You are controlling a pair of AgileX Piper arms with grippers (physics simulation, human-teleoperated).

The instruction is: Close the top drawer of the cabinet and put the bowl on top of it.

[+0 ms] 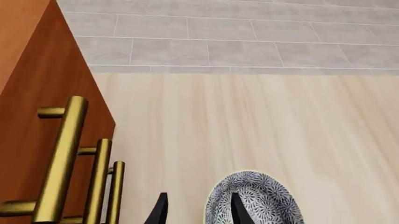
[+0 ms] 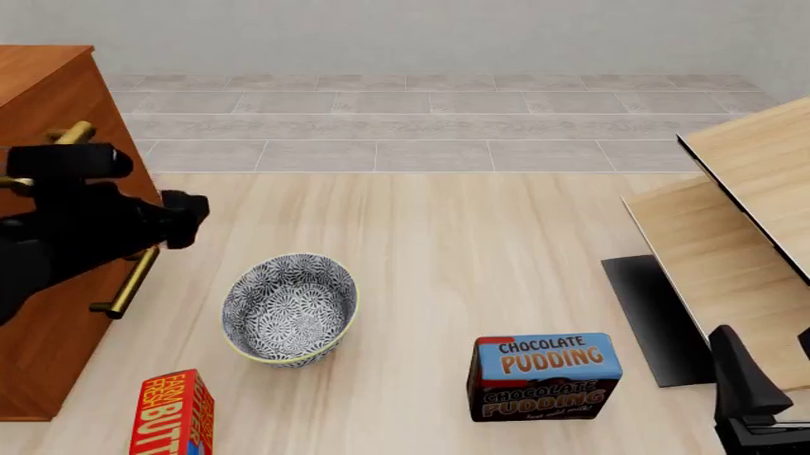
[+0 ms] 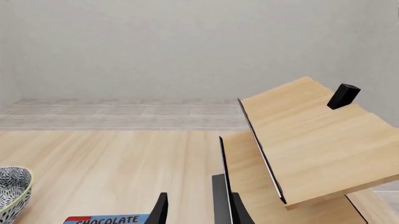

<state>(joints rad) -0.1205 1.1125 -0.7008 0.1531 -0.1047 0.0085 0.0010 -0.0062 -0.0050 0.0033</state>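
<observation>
The cabinet stands at the left, reddish-brown with brass bar handles. In the left wrist view the top drawer carries the nearest and largest handle, and no drawer front stands out from the cabinet's face. My left arm hangs in front of that face. The left gripper is open and empty, to the left of the bowl. The blue-and-white bowl sits upright on the floor to the right of the cabinet. My right gripper is open and empty at the near right, far from both.
A chocolate pudding box stands right of the bowl, and a red butter box lies near the cabinet's front corner. Pale wood furniture with tilted panels fills the right side. A grey tiled strip runs along the back.
</observation>
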